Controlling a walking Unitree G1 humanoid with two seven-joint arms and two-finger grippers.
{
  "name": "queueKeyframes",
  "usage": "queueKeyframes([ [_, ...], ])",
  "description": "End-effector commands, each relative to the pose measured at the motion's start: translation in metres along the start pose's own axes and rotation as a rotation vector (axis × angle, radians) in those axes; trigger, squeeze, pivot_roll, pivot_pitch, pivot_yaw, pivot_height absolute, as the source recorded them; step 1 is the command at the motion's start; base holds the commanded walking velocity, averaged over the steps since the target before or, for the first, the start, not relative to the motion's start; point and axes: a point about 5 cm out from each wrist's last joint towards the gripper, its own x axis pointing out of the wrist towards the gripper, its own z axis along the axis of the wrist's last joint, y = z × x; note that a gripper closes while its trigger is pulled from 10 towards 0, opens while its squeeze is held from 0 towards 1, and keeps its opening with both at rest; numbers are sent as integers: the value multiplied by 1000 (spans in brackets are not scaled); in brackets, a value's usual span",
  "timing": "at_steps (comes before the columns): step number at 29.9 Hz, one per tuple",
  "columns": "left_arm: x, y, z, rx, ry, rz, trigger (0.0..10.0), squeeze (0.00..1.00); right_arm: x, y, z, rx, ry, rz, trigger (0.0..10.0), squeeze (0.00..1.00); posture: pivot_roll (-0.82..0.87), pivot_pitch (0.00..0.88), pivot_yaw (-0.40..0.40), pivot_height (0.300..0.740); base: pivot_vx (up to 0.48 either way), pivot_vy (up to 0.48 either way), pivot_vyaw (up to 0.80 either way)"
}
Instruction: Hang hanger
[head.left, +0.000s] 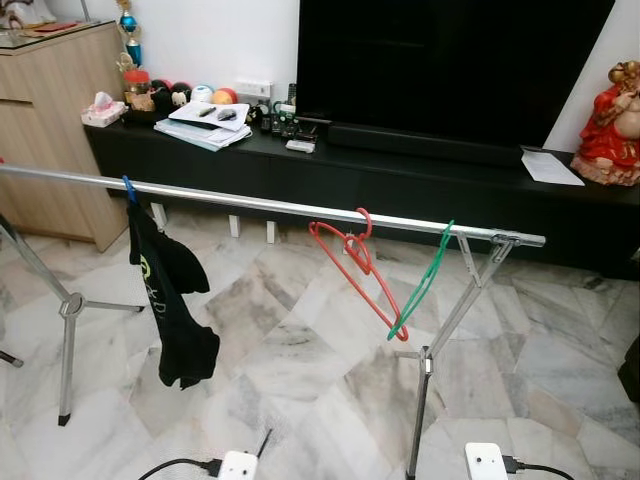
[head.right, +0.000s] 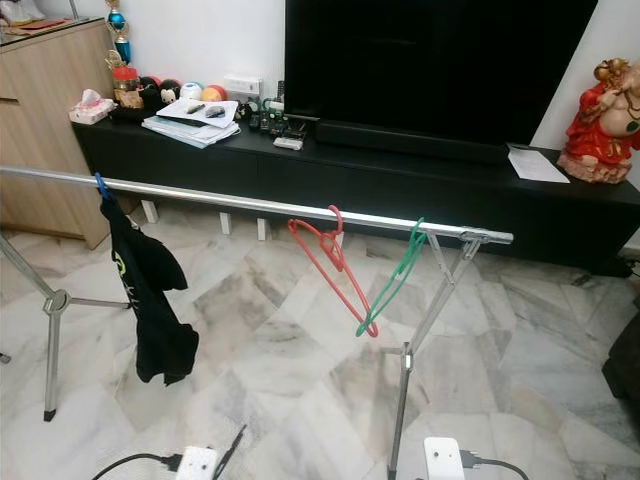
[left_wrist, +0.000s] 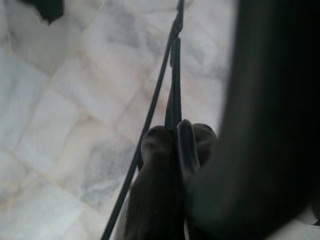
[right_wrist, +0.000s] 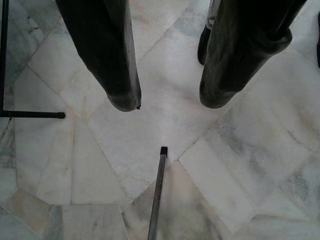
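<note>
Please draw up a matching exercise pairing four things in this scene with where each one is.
Things:
1. red hanger
2. green hanger
3. black shirt
4. red statue

Places:
A. on the black cabinet, far right
B. on the rail, nearest its right end
C. on the rail, towards its left
D. on the rail, just left of the green hanger

Pairs: 1-D, 2-B, 3-C, 4-A

1. We see bare rail (head.left: 250, 203) between the black garment (head.left: 172, 300) and the red hanger (head.left: 352, 262).
2. The green hanger (head.left: 422, 283) crowds the rail's right end, touching the red one.
3. Rack legs (head.left: 445, 335) stand below.
</note>
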Motion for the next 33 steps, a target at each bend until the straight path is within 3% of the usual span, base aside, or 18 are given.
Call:
queueKeyframes([
  [1, -3, -17, -11, 13, 84, -2, 10000, 0, 0, -2, 0, -2, 4, -2, 10000, 0, 127, 0, -97, 740, 0, 0, 0],
  [10, -2, -21, 5, 86, 106, 125, 10000, 0, 0, -1, 0, -6, 4, 0, 10000, 0, 129, 0, -96, 740, 0, 0, 0],
  [12, -2, -23, 10, 154, 94, 138, 10000, 0, 0, -1, 0, -7, 4, 0, 10000, 0, 128, 0, -95, 740, 0, 0, 0],
  [13, -8, 66, -40, 157, 130, 288, 10000, 0, 0, -1, 0, -7, 3, -2, 10000, 0, 131, 0, -96, 740, 0, 0, 0],
  [14, -33, 139, -79, 182, 160, 397, 10000, 0, 0, -1, 0, -7, 3, -3, 10000, 0, 132, 0, -96, 740, 0, 0, 0],
  [15, -33, 139, -79, 182, 160, 397, 10000, 0, 0, -1, 0, -7, 3, -3, 10000, 0, 132, 0, -96, 740, 0, 0, 0],
  [16, -39, 154, -83, 210, 155, 414, 10000, 0, 0, -1, 0, -7, 3, -3, 10000, 0, 134, 0, -98, 740, 0, 0, 0],
  [17, -38, 159, -76, 302, 130, 410, 10000, 0, 0, -1, 0, -7, 2, -3, 10000, 0, 135, 0, -98, 740, 0, 0, 0],
  [19, -37, 162, -70, 443, 137, 412, 10000, 0, 0, -1, 1, -6, 0, -2, 10000, 0, 133, 0, -95, 740, 0, 0, 0],
  [25, -34, 163, -63, 538, 156, 462, 10000, 0, 0, -1, 1, -1, -3, -2, 10000, 0, 133, 0, -93, 740, 0, 0, 0],
  [32, -31, 146, -68, 448, 158, 417, 10000, 0, 0, 0, 0, -2, -1, 0, 10000, 0, 135, 0, -91, 740, 0, 0, 0],
  [33, -31, 143, -72, 353, 165, 402, 10000, 0, 0, 0, 0, 2, -2, -1, 10000, 0, 134, 0, -91, 740, 0, 0, 0],
])
